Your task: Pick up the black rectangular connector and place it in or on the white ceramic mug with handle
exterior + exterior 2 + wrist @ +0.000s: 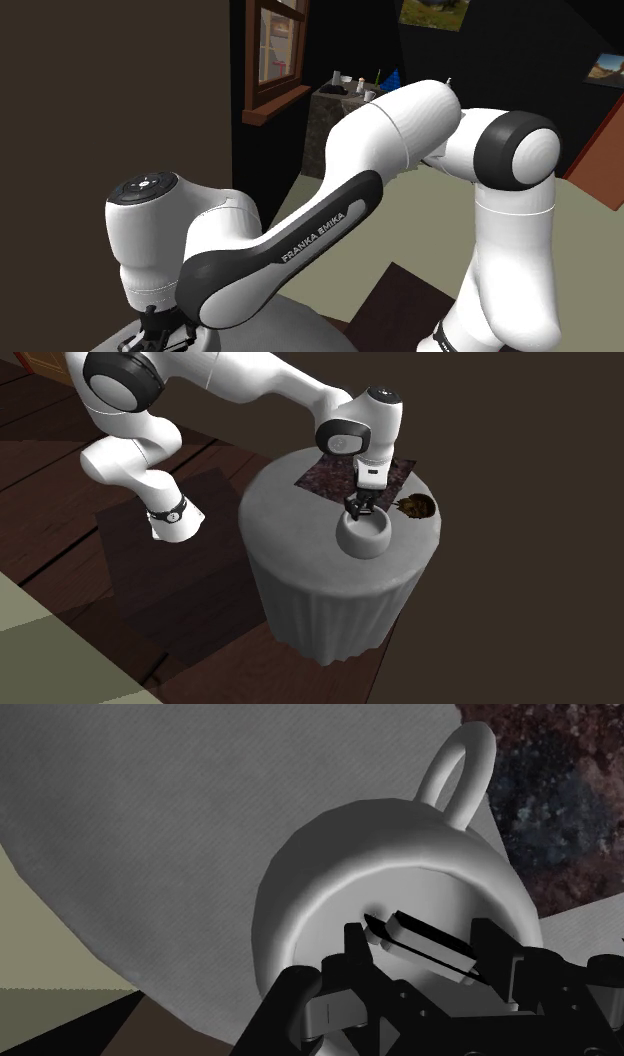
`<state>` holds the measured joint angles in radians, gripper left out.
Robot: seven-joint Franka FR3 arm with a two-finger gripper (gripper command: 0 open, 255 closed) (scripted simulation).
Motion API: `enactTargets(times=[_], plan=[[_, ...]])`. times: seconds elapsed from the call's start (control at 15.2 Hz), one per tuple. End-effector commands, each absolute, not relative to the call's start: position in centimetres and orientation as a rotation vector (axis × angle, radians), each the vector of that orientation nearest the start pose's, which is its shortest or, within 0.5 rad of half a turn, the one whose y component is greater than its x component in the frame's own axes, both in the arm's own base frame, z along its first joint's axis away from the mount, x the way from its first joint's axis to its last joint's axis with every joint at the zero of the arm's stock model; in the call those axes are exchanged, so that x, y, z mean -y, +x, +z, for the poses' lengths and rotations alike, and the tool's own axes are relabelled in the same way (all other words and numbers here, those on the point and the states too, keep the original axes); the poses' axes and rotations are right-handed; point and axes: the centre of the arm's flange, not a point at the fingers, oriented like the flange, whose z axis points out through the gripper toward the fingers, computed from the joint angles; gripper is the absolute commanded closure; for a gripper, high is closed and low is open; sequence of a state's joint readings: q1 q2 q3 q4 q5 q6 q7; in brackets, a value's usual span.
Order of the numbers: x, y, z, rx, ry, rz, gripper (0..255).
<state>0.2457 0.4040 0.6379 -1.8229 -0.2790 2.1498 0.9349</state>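
Note:
A pale grey-white mug (366, 535) with a loop handle (458, 764) stands upright on the round cloth-covered table (300, 522). My gripper (358, 507) hangs just above the mug's opening (400, 904), at its rim on the arm's side. In the wrist view the black rectangular connector (428, 946) lies slantwise between the two black fingers (354, 947), over the inside of the mug. My gripper (425, 949) is shut on the connector, which spans the gap from one finger to the other.
A dark mottled mat (335, 477) lies on the table behind the mug, and a small brown spiky object (415, 506) sits beside it near the table's edge. Dark wood floor surrounds the table. In the shoulder view the arm (340, 200) blocks much of the room.

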Motion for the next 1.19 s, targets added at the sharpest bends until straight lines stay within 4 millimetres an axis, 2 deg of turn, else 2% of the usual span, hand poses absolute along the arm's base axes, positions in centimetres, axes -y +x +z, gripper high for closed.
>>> enactTargets(times=[0.0, 0.2, 0.26, 0.59, 0.86, 1.12], plan=[[-46.4, 43.5, 35.3, 0.096, -3.127, -0.011, 255], [-46.4, 43.5, 35.3, 0.096, -3.127, -0.011, 255], [-46.4, 43.5, 35.3, 0.096, -3.127, -0.011, 0], [-46.4, 43.5, 35.3, 0.096, -3.127, -0.011, 0], [-46.3, 43.4, 40.3, 0.096, -3.127, -0.011, 0], [-46.3, 43.4, 40.3, 0.096, -3.127, -0.011, 0]])
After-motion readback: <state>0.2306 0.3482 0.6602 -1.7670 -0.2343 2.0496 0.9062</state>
